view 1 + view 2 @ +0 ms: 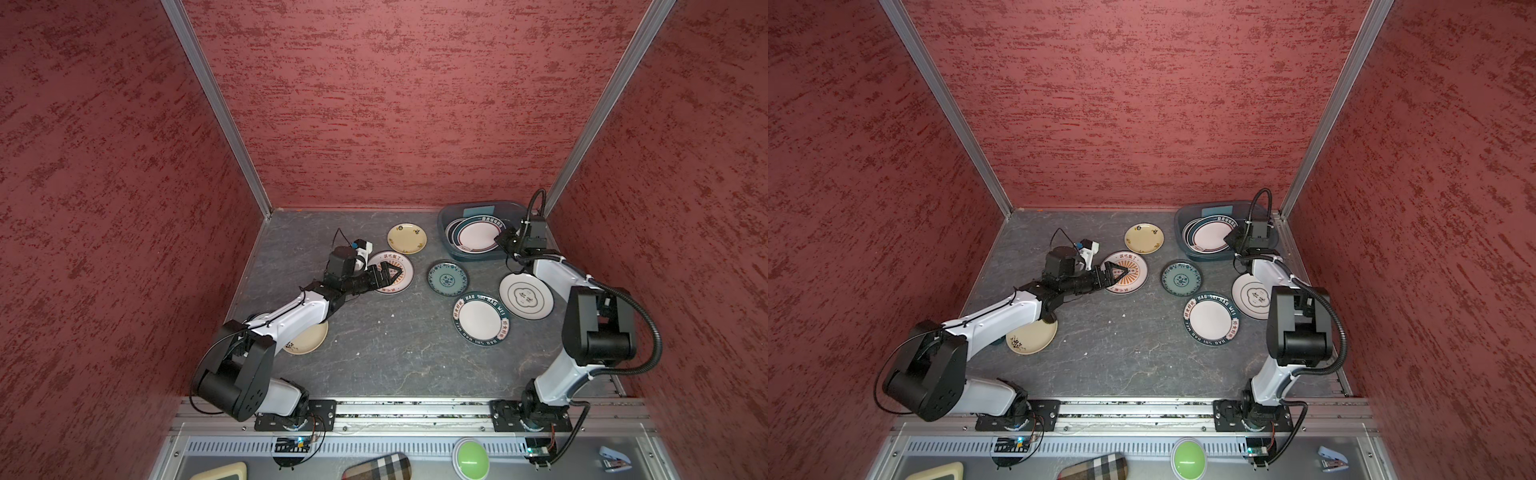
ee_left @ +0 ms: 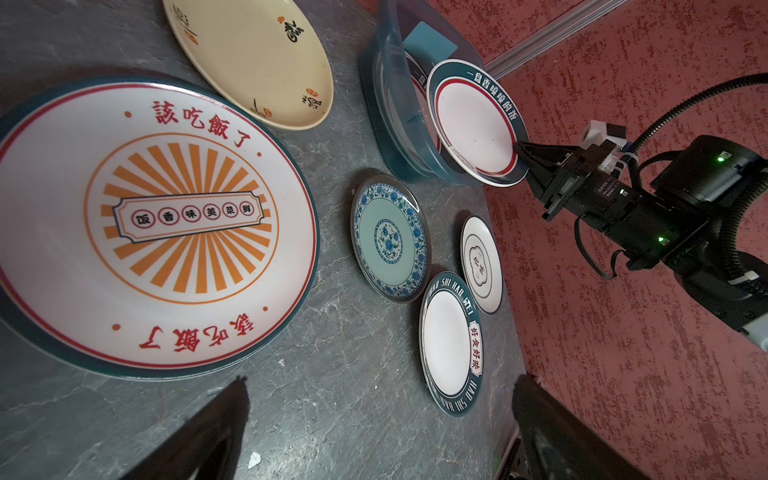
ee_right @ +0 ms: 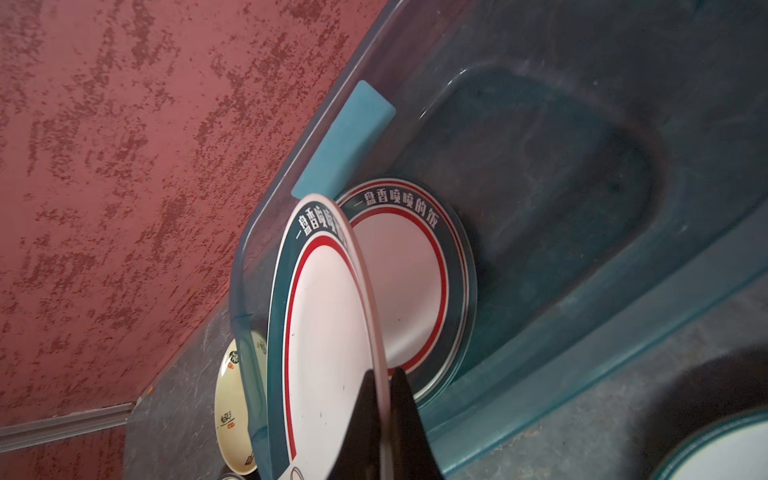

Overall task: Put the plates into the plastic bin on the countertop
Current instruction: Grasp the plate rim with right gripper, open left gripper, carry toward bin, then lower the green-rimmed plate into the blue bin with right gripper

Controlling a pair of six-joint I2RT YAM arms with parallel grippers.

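Right wrist view first: the right gripper [image 3: 382, 378] is pinched tight on the rim of a teal-rimmed plate [image 3: 328, 324], holding it tilted over the plastic bin [image 3: 582, 332]. A matching plate [image 3: 407, 282] lies in the bin beneath it. Whether the held one touches the bin wall, I cannot tell.

In both top views the bin sits in the far right corner of the countertop [image 1: 374, 353]. Over on the left, the left gripper [image 1: 395, 277] hangs with its jaws spread wide and nothing between them, just above the sunburst plate [image 2: 158, 224].

Out on the stone there are 5 more:
- a cream plate [image 1: 407, 238] beyond the sunburst one
- a small teal patterned plate [image 1: 447, 278] mid-counter
- a lettered plate [image 1: 481, 318] touching a quatrefoil plate [image 1: 525, 296] on the right
- another cream plate [image 1: 305, 340] half under the left arm [image 1: 291, 316]
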